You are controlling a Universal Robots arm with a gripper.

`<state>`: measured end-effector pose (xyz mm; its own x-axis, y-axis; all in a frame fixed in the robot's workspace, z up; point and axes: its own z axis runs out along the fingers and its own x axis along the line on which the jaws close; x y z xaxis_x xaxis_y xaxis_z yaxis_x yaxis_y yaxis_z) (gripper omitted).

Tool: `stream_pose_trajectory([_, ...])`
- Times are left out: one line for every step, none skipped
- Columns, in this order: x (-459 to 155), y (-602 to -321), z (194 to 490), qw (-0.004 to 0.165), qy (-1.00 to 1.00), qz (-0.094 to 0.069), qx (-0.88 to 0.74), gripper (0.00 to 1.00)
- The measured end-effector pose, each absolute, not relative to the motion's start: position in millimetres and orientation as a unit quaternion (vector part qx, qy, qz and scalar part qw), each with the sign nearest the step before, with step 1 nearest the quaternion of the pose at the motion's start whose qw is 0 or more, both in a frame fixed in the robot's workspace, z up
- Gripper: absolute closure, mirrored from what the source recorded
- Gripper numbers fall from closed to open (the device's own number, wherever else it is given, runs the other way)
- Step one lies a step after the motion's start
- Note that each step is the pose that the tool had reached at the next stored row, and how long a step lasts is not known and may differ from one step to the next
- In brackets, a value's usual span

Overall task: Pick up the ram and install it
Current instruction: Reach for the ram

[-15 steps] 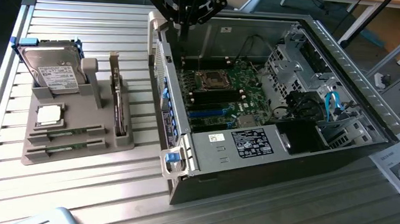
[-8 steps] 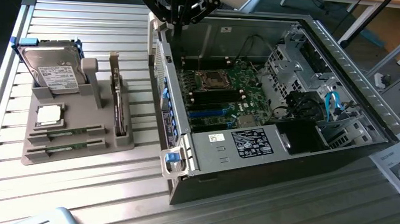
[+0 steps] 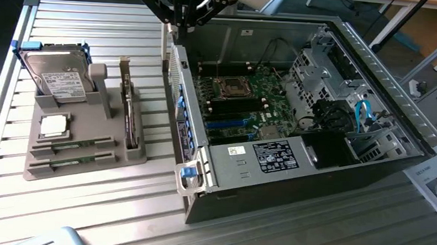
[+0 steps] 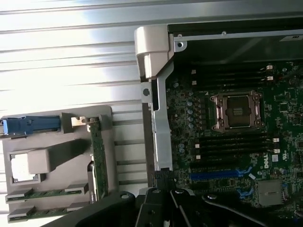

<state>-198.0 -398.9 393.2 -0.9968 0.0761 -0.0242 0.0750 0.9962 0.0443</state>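
Note:
Two ram sticks, narrow green boards, lie in the front slots of the grey holder [image 3: 91, 169]: one ram stick [image 3: 74, 145] just behind the other [image 3: 71, 161]. In the wrist view both ram sticks [image 4: 47, 194] [image 4: 46, 210] show at the holder's end. My gripper [image 3: 181, 22] hangs high over the far corner of the open computer case, well away from the holder. Its dark fingers [image 4: 163, 182] are shut with nothing between them. The motherboard [image 3: 241, 101] lies exposed in the case, with long black memory slots [image 4: 232, 142] beside the empty processor socket [image 4: 236, 109].
The holder also carries a silver hard drive [image 3: 58, 77], a square processor chip [image 3: 54, 125] and an upright green card [image 3: 132, 119]. The case's side wall [image 3: 177, 93] stands between holder and motherboard. A power supply [image 3: 276, 155] and cables [image 3: 362, 115] fill the case's near side.

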Motion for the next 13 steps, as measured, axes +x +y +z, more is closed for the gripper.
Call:
stream_pose_trajectory([-202.0,-398.9,393.2,0.013,0.999,0.022,0.038,0.9])
stream_pose_trajectory([-206.0,-398.9,393.2,0.013,0.999,0.022,0.038,0.9])
stream_pose_trajectory([-209.0,-398.9,393.2,0.013,0.999,0.022,0.038,0.9])
stream_pose_trajectory([-212.5,-398.9,393.2,0.013,0.999,0.022,0.038,0.9])
stream_pose_trajectory([-214.9,-398.9,393.2,0.013,0.999,0.022,0.038,0.9])
stream_pose_trajectory([-216.7,-399.0,393.2,0.013,0.999,0.022,0.038,0.9])
stream_pose_trajectory([-219.8,-399.0,393.2,0.013,0.999,0.022,0.038,0.9])
stream_pose_trajectory([-222.0,-398.9,393.2,0.013,0.999,0.022,0.038,0.9])
stream_pose_trajectory([-223.9,-398.9,393.2,0.013,0.999,0.022,0.038,0.9])
stream_pose_trajectory([-226.7,-398.9,393.1,0.013,0.999,0.022,0.038,0.9])
stream_pose_trajectory([-228.4,-398.9,393.2,0.013,0.999,0.022,0.038,0.9])
stream_pose_trajectory([-230.6,-398.9,393.2,0.013,0.999,0.022,0.038,0.9])
stream_pose_trajectory([-233.3,-398.9,393.2,0.013,0.999,0.022,0.038,0.9])
